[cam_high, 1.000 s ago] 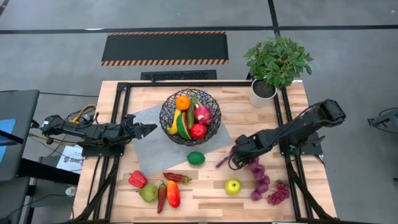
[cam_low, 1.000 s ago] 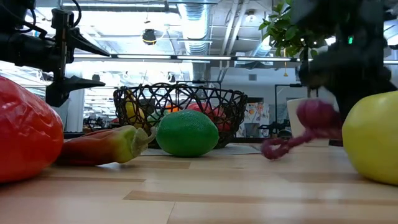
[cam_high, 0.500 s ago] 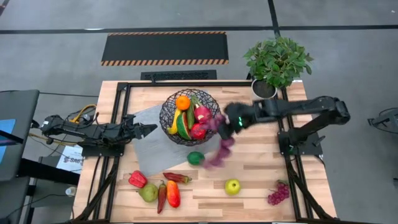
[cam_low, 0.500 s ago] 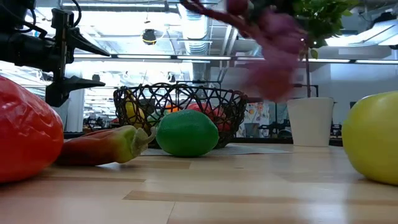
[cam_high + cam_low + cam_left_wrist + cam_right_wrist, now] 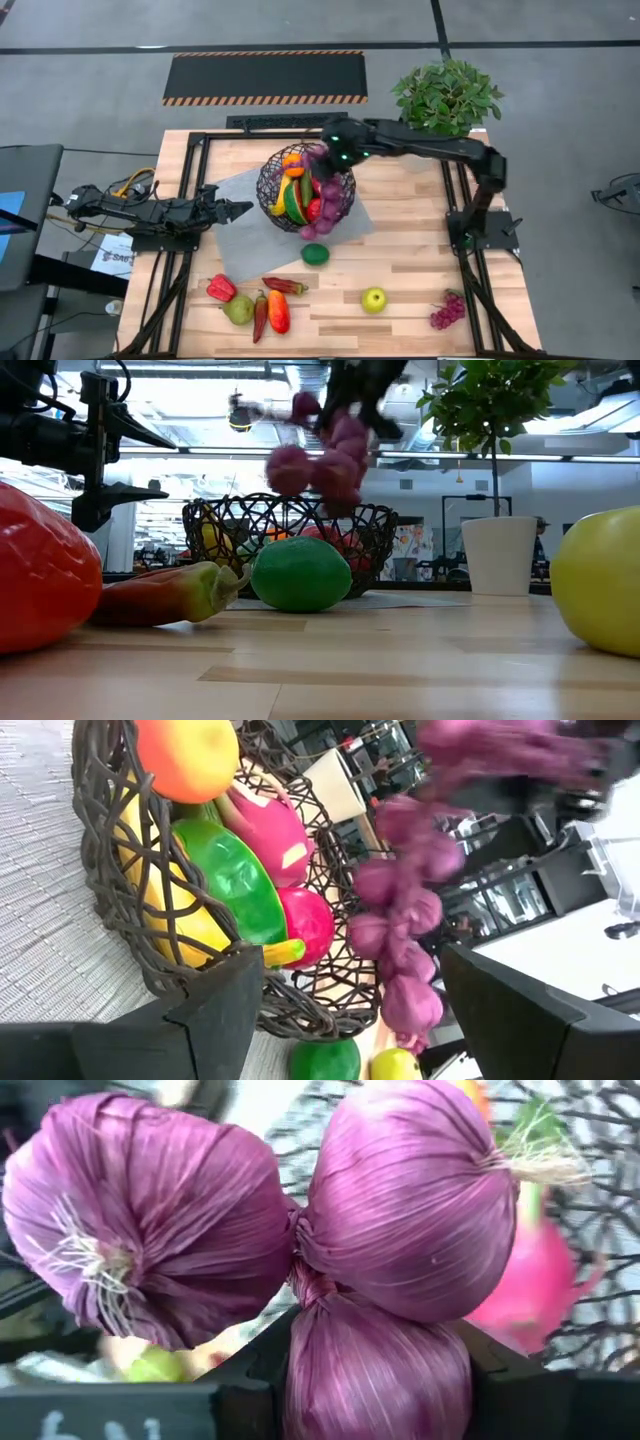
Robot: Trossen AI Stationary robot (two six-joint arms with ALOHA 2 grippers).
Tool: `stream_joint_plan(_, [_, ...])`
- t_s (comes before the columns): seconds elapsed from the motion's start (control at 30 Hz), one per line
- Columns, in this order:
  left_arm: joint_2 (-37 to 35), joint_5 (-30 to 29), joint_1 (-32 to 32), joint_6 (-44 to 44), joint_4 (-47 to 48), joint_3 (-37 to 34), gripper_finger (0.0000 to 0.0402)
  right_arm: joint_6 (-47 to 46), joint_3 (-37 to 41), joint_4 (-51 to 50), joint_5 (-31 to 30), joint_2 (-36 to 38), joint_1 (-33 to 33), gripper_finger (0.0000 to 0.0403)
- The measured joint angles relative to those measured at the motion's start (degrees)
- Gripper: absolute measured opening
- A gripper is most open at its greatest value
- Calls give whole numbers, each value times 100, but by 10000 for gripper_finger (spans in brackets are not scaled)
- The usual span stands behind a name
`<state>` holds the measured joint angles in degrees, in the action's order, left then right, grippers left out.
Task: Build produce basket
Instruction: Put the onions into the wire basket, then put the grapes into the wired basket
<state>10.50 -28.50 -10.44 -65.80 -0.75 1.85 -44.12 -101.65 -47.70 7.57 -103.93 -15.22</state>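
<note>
The black wire basket stands on a grey mat and holds an orange, a banana, a watermelon slice, a dragon fruit and a red apple; it also shows in the low view. My right gripper is over the basket's far right rim, shut on a string of purple onions, which also shows in the low view and the left wrist view. My left gripper is open and empty, level above the mat left of the basket. My right gripper pinches one bulb of the onion string between its two fingers, with two more bulbs bunched just beyond the fingers. The rest of the string hangs slack in the air over the basket, its lower end past the near rim.
On the near half of the table lie a lime, a yellow-green apple, purple grapes, a red pepper, a pear and several chillies. A potted plant stands at the far right corner.
My right gripper has lifted the onion string off the table's near right part and carried it up and toward the far left, to above the basket. The string has come clear of the table and swings below the gripper.
</note>
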Motion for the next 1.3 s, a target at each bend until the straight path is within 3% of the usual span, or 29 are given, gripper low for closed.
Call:
stream_joint_plan(0.23, [-2,198,0,-3,3,0,289,120,-7,-384,20,-732,-538,173])
stream_joint_plan(0.47, [-1,323,0,5,10,0,289,93,-11,-482,53,-849,-720,344])
stream_joint_plan(0.57, [-1,338,0,11,11,0,289,54,-9,-703,66,-741,-807,385])
stream_joint_plan(0.8, [0,538,0,17,22,0,289,250,-13,-2132,142,11,-787,377])
stream_joint_plan(0.93, [0,558,0,17,22,0,289,142,-13,-3068,-199,593,-344,363])
stream_joint_plan(1.03, [0,558,0,17,24,0,289,-432,-13,-3874,-903,983,320,358])
stream_joint_plan(1.13, [0,558,0,17,24,0,289,-1426,135,-4196,-1434,1279,1219,356])
stream_joint_plan(1.3, [0,554,0,10,24,0,289,-3474,856,-4204,-1481,1764,2789,356])
